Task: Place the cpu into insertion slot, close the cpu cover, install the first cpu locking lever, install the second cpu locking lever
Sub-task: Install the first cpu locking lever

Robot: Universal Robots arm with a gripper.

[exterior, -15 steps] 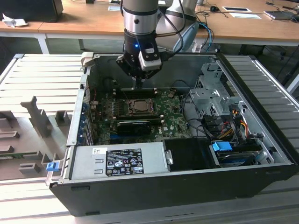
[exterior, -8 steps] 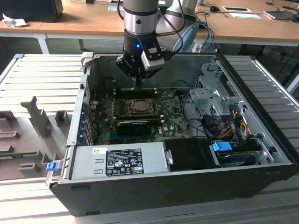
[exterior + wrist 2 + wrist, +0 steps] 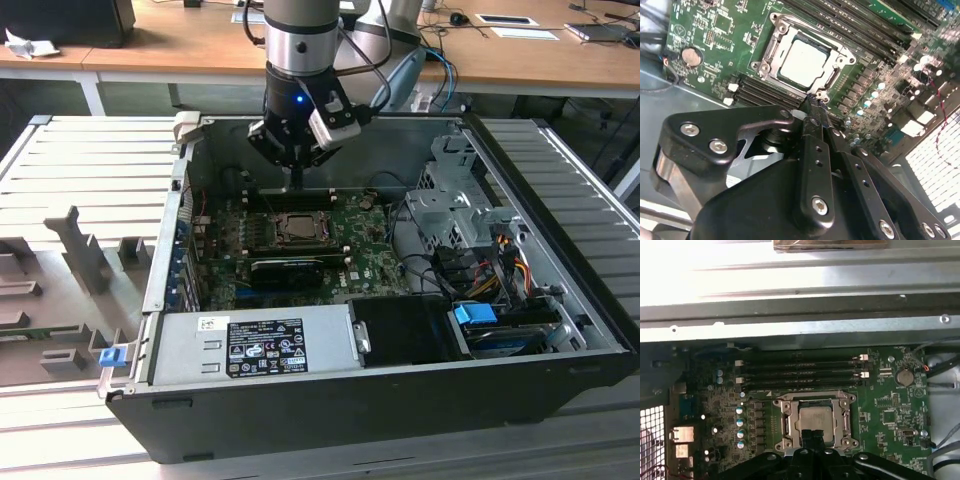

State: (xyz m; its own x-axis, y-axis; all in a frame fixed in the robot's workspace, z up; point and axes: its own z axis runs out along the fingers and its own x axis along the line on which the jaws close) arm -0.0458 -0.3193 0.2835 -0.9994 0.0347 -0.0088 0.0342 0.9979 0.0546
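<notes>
Cpu lies framed by the cpu cover, arm pointing straight down by its edge, jaws closed, empty.

cpu inside cpu cover window, motherboard beneath, claw at cover's edge

In the exterior view an open black computer case lies on a ribbed grey surface. Inside it, the power supply sits at six o'clock from the green motherboard, and the metal drive cage at three o'clock. A wooden desk stands at twelve o'clock. In the second wrist view a coin battery sits on the board.
</notes>
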